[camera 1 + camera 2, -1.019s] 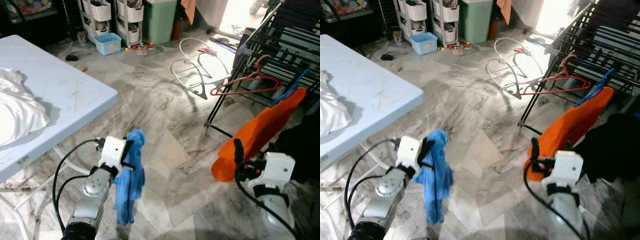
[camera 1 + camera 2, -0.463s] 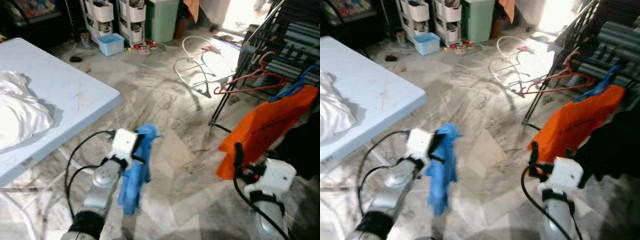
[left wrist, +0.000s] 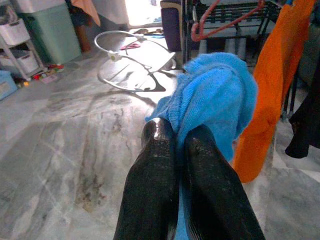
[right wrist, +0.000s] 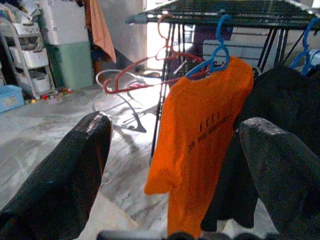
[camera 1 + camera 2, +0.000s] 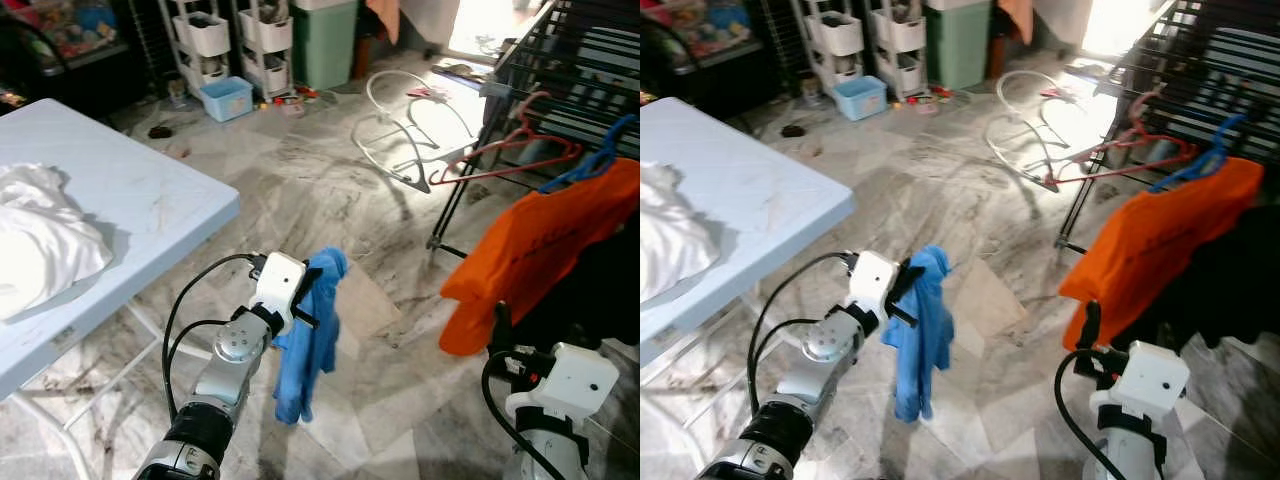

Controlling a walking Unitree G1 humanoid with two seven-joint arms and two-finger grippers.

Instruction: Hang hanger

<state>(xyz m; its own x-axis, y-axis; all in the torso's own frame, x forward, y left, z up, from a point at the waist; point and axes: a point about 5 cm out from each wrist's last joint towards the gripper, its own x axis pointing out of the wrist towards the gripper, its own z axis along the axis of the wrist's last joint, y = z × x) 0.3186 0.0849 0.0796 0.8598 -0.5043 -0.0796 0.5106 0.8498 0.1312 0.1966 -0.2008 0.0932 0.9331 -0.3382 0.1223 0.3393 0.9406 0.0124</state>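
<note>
Head views: two silver arms reach forward. The left hand (image 5: 318, 292) is closed tight on one blue cloth (image 5: 312, 340), which hangs limp above the marble floor (image 5: 330, 190). The right hand (image 5: 1090, 335) is low near one orange shirt (image 5: 545, 250); only one black finger stands clear there, the other hidden. The shirt hangs on a blue hanger (image 5: 600, 160) from the black drying rack (image 5: 570, 60), and one red hanger (image 5: 515, 150) hangs bare on the rack just beside it. A light blue table (image 5: 130, 210) carries one white cloth (image 5: 40, 240), cut off at the edge.

Left wrist view: two black fingers (image 3: 155, 175) press together with the blue cloth bunched between and over them; whether a hanger lies inside it cannot be made out.

Right wrist view: two fingers (image 4: 65, 175) spread wide, holding nothing. Beyond them hang the orange shirt, a black garment (image 4: 280, 105) and a second blue hanger (image 4: 302, 50), partly cut off.
</note>
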